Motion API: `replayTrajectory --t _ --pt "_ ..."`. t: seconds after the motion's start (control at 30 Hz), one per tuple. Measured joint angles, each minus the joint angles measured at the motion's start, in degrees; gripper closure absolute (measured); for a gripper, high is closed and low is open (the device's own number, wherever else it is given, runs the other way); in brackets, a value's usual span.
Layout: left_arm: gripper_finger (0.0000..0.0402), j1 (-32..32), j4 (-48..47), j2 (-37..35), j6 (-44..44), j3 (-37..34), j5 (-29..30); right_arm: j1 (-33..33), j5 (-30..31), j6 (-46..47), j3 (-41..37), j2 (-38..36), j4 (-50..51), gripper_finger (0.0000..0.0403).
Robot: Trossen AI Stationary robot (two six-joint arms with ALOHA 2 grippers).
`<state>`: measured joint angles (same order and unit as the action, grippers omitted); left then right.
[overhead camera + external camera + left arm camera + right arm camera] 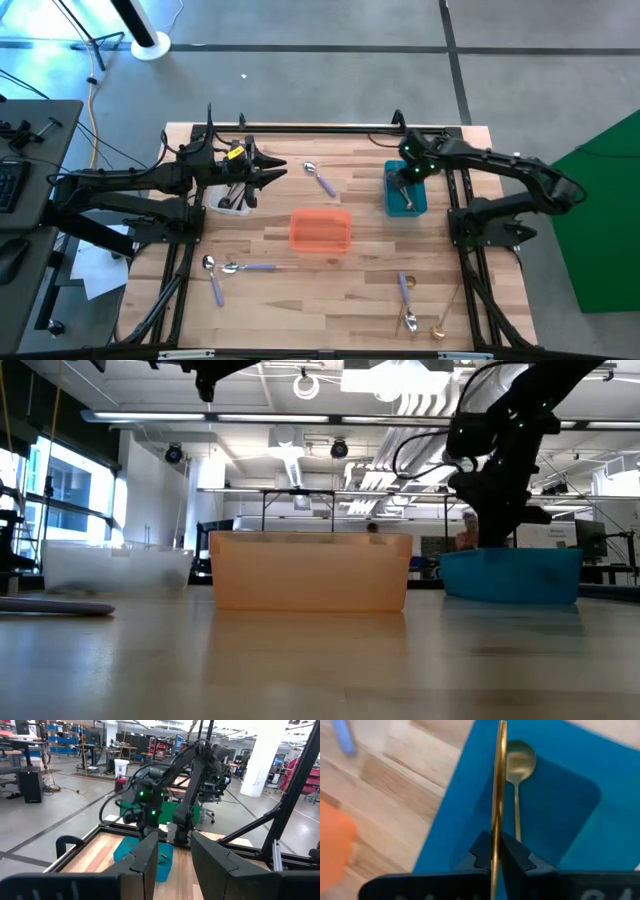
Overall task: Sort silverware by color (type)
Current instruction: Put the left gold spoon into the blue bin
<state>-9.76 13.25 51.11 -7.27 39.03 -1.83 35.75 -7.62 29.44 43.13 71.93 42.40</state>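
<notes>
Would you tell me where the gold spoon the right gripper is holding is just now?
The gold spoon is pinched in the right gripper directly over the teal bin, on the high view's right, above another gold spoon already lying inside.

I'm looking down on a light wooden table [330,300] edged by a dark frame. Three bins are sitting on it in a loose row: a clear bin [229,200] at the left, an orange bin [320,230] in the middle, and a teal bin [405,190] at the right. Loose spoons are lying flat on the bare wood: one lavender-handled spoon [319,178] between the clear and teal bins, two more [232,268] crossing near the front left, another pair [406,300] near the front right, and a gold spoon [443,318] just beside those.
</notes>
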Motion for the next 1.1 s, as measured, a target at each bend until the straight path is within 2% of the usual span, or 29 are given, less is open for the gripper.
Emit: replayTrajectory --t 0.5,0.83,1.1 --pt "0.0295 0.00 -0.08 0.00 -0.11 0.00 1.49 1.92 -0.04 -4.54 -0.02 11.96 -0.85 0.0395" --pt "0.0295 0.00 -0.10 0.00 -0.13 0.00 1.49 1.92 -0.33 -3.85 0.17 15.85 -2.75 0.0391" --pt "0.0295 0.00 -0.15 0.00 -0.11 0.00 1.49 1.90 0.44 -3.83 0.11 15.95 -2.87 0.0388"
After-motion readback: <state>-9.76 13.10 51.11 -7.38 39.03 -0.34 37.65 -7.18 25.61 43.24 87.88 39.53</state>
